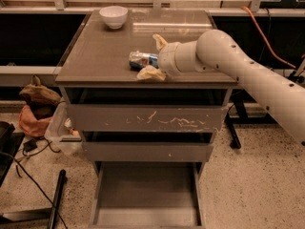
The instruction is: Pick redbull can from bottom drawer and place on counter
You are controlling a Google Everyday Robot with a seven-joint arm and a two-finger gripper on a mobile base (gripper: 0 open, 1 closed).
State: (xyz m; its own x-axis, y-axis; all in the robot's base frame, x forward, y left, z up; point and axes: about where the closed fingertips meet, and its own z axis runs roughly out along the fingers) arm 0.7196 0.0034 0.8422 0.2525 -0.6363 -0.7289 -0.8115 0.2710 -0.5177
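— Where's the hand (150,57)?
— Low over the tabletop (95,56), its fingers spread apart.
— And the redbull can (141,59)?
— Lying on its side on the tabletop, between those fingertips. Below, the bottom drawer (145,194) stands pulled out.

redbull can (141,59): shiny metal | counter (97,51): glossy, smooth | claw (155,57) on counter: matt

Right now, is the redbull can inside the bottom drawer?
No, the redbull can lies on the counter, between the fingers of the open tool.
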